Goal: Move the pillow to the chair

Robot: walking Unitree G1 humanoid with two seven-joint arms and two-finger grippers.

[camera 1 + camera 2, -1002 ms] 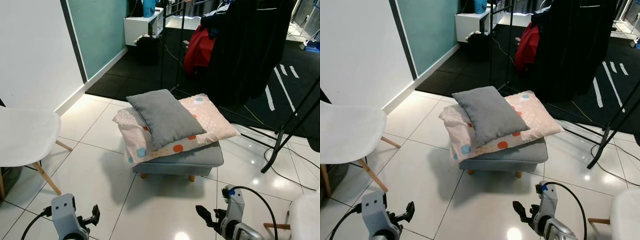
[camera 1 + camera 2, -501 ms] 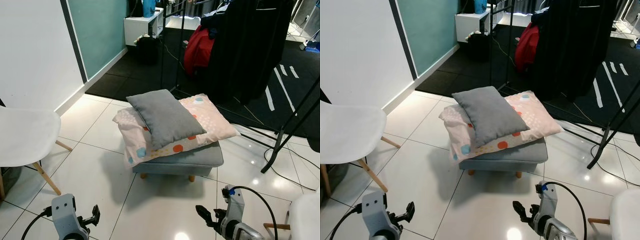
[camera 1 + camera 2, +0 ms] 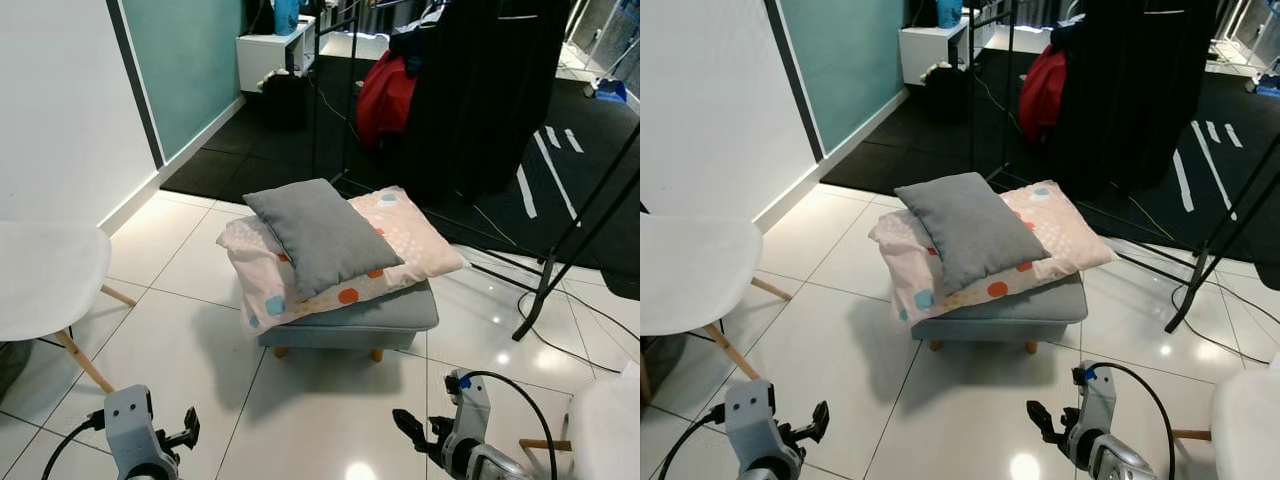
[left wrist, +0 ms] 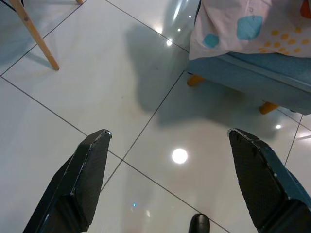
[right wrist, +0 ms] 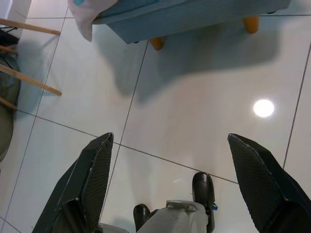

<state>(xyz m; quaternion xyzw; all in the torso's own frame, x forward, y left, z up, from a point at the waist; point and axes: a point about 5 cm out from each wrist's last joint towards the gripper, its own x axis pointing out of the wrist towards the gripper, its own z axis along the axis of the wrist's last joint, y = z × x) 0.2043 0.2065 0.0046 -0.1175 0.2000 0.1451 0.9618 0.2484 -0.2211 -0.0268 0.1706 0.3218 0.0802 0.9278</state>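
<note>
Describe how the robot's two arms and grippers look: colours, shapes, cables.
Each arm ends in a boxy silver-grey wrist housing. A black cable loops out from each wrist, with a small blue fitting on the right one. The left gripper and right gripper each carry two long black fingers, flat, tapered and finely textured.

Silver arms — black cables, blue connector; black textured gripper fingers [image 4: 85,179].

Soft cloth on a glossy tiled floor

A matt grey woven-cloth pillow [image 3: 318,234] lies on a pink cotton pillow printed with coloured dots [image 3: 405,238], atop a blue-grey upholstered footstool [image 3: 385,316] with wooden feet. The white floor tiles [image 3: 170,345] are glossy and mirror lamps. The white smooth plastic chair [image 3: 45,280] has wooden legs.
</note>
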